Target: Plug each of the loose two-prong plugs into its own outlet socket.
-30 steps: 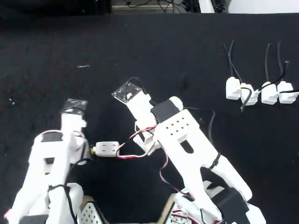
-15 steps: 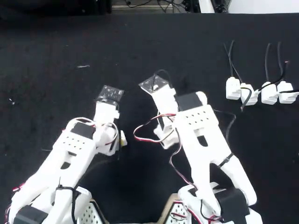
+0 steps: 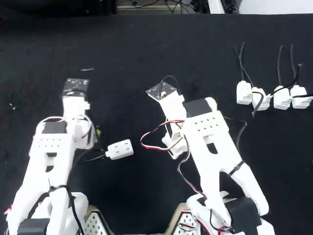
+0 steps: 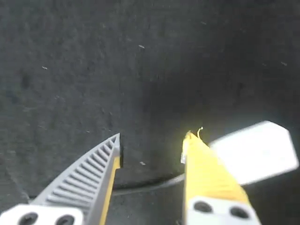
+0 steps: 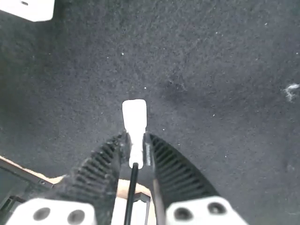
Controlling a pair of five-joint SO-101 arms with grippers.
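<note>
A white outlet block (image 3: 120,149) lies tilted on the black cloth between the two arms, its black cord running toward the left arm. In the left wrist view my left gripper (image 4: 152,140) is open just above the cloth, with the outlet block (image 4: 255,152) beside its yellow finger (image 4: 199,164) and outside the jaws. My right gripper (image 5: 136,139) is shut on a white two-prong plug (image 5: 134,117), whose black cord runs back between the fingers. A corner of the outlet block (image 5: 28,7) lies farther off.
Several white plugs (image 3: 271,96) with black cords lie in a row at the far right of the table. Red and white wires (image 3: 156,139) loop off the right arm close to the outlet block. The cloth's far left is bare.
The left arm swung right over the outlet block, then back left, leaving the block turned and slightly farther right. The right arm shifted right and away early on, then held still with the plug.
</note>
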